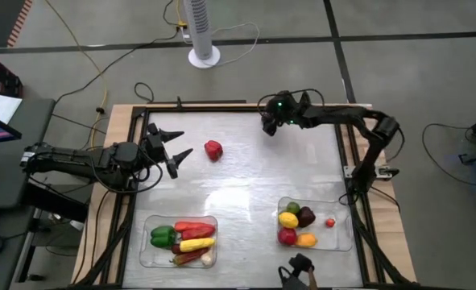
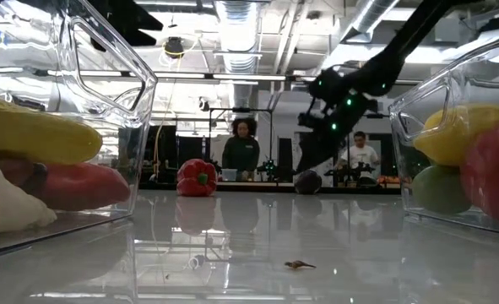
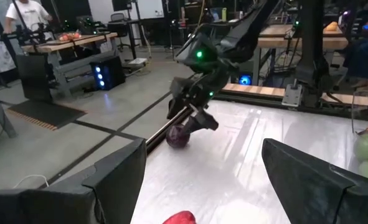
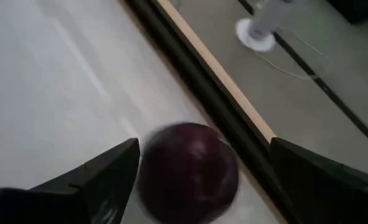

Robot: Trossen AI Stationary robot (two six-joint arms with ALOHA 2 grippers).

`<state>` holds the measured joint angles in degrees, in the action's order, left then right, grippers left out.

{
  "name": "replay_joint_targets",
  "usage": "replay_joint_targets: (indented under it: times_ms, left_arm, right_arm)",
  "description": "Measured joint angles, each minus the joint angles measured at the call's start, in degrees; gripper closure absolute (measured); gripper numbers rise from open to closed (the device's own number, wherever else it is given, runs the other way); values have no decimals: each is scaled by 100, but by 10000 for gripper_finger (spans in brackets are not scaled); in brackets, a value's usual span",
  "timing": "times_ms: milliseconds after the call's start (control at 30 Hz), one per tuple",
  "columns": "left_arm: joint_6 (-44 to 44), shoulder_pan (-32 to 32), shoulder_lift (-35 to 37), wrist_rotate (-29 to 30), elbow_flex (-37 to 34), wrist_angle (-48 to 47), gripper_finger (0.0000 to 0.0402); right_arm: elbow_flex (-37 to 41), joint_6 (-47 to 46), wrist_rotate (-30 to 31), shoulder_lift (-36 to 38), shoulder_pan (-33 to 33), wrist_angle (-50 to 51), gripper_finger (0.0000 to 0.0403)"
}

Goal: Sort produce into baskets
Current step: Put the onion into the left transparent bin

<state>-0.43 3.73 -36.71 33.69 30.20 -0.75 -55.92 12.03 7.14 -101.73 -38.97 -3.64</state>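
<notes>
Right gripper [image 4: 199, 186] spread wide around round plum [image 4: 190, 171], no long axis; ungripped.

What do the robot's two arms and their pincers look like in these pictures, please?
Both arms are dark, jointed and slim, with black cables along them. The left pincer has two pointed black fingers, flat and wedge-shaped. The right pincer is black too, and its wrist carries a small green light.
</notes>
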Motion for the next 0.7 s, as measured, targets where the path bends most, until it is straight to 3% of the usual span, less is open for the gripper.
replay_joint_targets:
  times_ms: [300, 567, 700]
  left_arm:
    - [0, 0, 0, 6, 0, -90, 95]
    - [0, 0, 0, 11, 0, -90, 95]
    - [0, 0, 0, 13, -1, -116, 95]
  right_arm:
    - [-4, 0, 140, -624, -49, -41, 24]
    - [-4, 48, 23, -544, -38, -215, 83]
    - [-3, 2, -293, -265, 140, 199, 90]
